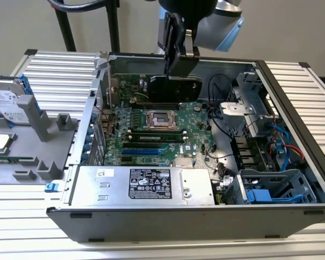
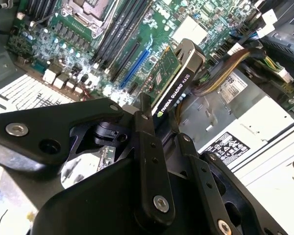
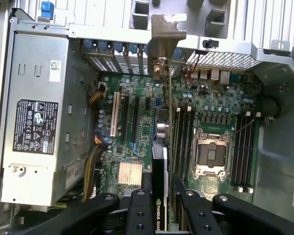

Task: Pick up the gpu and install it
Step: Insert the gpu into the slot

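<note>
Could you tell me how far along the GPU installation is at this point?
The pickup looks done: the gripper is shut on the gpu, holding it edge-on above the motherboard inside the open computer case. In the first wrist view its silver bracket reaches toward the case's rear slot openings. Seating is left: the card hangs above the board, not pressed into a slot.
</note>
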